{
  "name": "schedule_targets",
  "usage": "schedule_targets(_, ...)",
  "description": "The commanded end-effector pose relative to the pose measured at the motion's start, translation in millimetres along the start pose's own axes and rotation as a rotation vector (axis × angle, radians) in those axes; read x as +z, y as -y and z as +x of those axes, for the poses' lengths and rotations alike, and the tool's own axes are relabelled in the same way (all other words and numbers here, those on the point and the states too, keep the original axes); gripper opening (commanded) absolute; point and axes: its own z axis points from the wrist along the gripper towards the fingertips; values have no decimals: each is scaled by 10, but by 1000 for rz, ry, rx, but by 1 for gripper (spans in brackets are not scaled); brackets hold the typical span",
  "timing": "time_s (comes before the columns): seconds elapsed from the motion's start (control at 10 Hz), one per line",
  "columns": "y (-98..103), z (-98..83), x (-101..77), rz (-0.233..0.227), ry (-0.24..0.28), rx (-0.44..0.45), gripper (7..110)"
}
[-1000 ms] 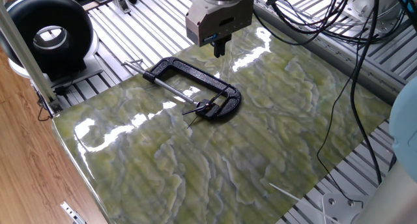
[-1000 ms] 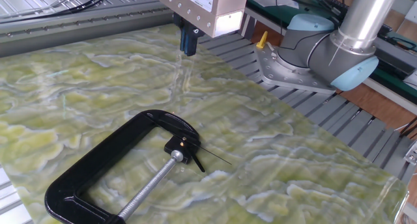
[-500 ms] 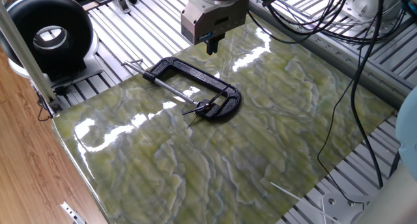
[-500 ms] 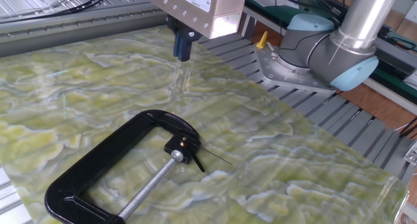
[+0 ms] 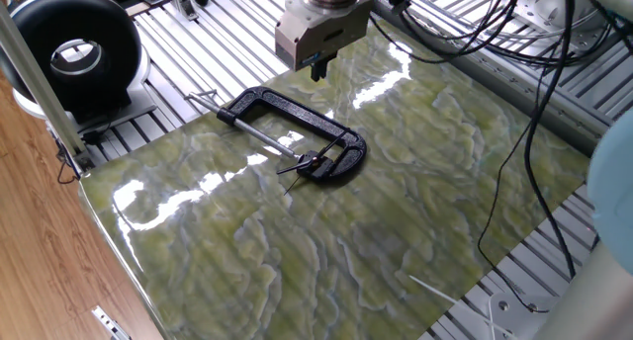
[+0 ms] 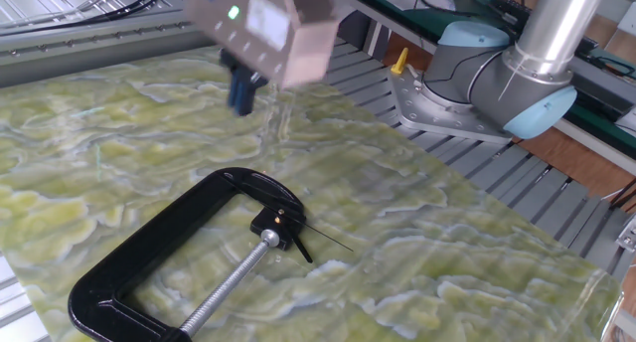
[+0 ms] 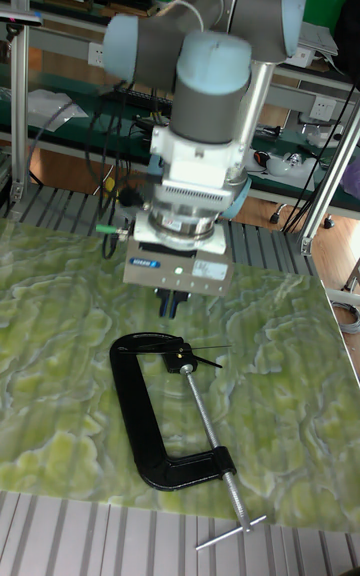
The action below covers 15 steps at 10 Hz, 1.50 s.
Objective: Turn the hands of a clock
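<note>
near the middle of one fixed view, the clock [image 5: 313,163] is sitting clamped in the jaw of a black c-clamp [image 5: 297,132] that is lying flat on the green marbled table [image 5: 396,202]. the hands [image 5: 294,168] are showing as thin black needles fanning out from the small hub toward the lower left of that frame; in the other fixed view the clock [image 6: 281,223] is lying at centre with the hands [image 6: 320,238] pointing right and lower right, and in the tall fixed view the hands [image 7: 205,354] are reaching to the right of the hub.

the gripper [image 5: 318,69] is hanging above the table in the upper middle of one fixed view, well apart from the clock and above the clamp's far curve. in the other fixed view the gripper [image 6: 240,91] is blurred, sitting up and left of the hub, touching nothing. in the tall fixed view the gripper [image 7: 172,303] is hovering just above the clamp's top bend, with the hub lying lower and slightly right. its dark fingers [image 5: 318,65] are looking pressed close together, grasping nothing.

a black ring with a grey centre [image 5: 75,51] is standing at upper left.
</note>
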Motion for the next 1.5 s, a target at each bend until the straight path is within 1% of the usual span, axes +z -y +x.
schedule_targets(0.0,133,-207,362,-23,47,-32,7)
schedule_targets(0.1,203,-246,430,-3,49,-38,7)
schedule_targets(0.2,241,-287,499,5,52,-38,7)
schedule_targets(0.4,265,-363,606,6,63,-29,7)
schedule_targets(0.6,304,-390,728,18,54,-21,7)
schedule_targets(0.7,290,-346,805,18,27,-35,7)
schedule_targets(0.9,174,-234,898,-10,-6,-36,7)
schedule_targets(1.1,148,-195,1040,-23,10,-34,7)
schedule_targets(1.2,137,-144,1088,-22,-3,-23,7)
schedule_targets(1.3,187,9,1092,5,-60,-29,7)
schedule_targets(1.4,214,28,1118,17,-58,-28,7)
